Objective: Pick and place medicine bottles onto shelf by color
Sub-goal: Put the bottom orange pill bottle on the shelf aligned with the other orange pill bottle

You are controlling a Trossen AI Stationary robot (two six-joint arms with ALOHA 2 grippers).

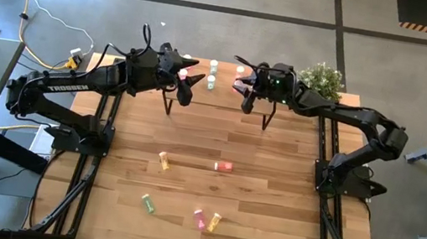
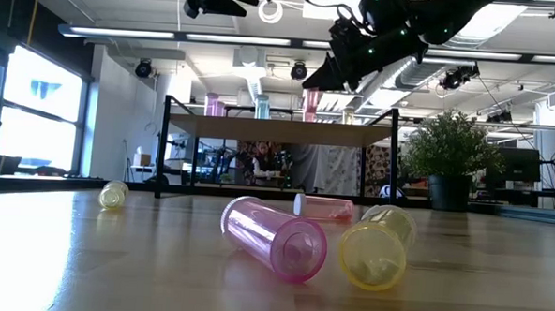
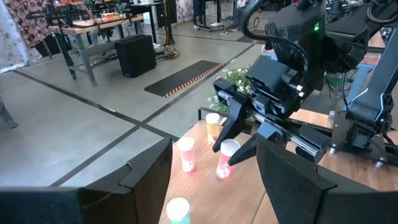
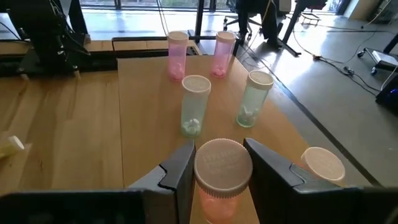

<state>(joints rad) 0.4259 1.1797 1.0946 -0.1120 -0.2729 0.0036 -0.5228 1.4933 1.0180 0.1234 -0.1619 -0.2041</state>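
Observation:
The shelf (image 1: 221, 95) stands at the table's far edge. On it are pink bottles (image 4: 176, 55) (image 4: 222, 53), green bottles (image 4: 194, 106) (image 4: 254, 98) and one more pale-capped bottle (image 4: 320, 163). My right gripper (image 4: 222, 171) is over the shelf's right part, shut on a red-orange bottle (image 3: 225, 160). My left gripper (image 3: 214, 186) hovers open and empty over the shelf's left part, with a green bottle's cap (image 3: 178, 210) below it. Several bottles lie on their sides on the table: yellow (image 1: 163, 160), red (image 1: 223, 166), green (image 1: 148, 203), pink (image 1: 199, 218), yellow (image 1: 215, 221). My right gripper pinches the red-orange bottle at its pale cap (image 4: 222, 163), one finger (image 4: 180, 171) on each side. The fingers come from above, slanting down. The bottle is upright with its base down at the shelf board; whether it rests there I cannot tell.
A potted plant (image 1: 321, 78) stands at the table's far right corner, close behind my right arm. The wooden tabletop (image 1: 266, 221) holds only the loose bottles in its near half. In the low view the pink bottle (image 2: 274, 240) and a yellow one (image 2: 377, 249) lie nearest.

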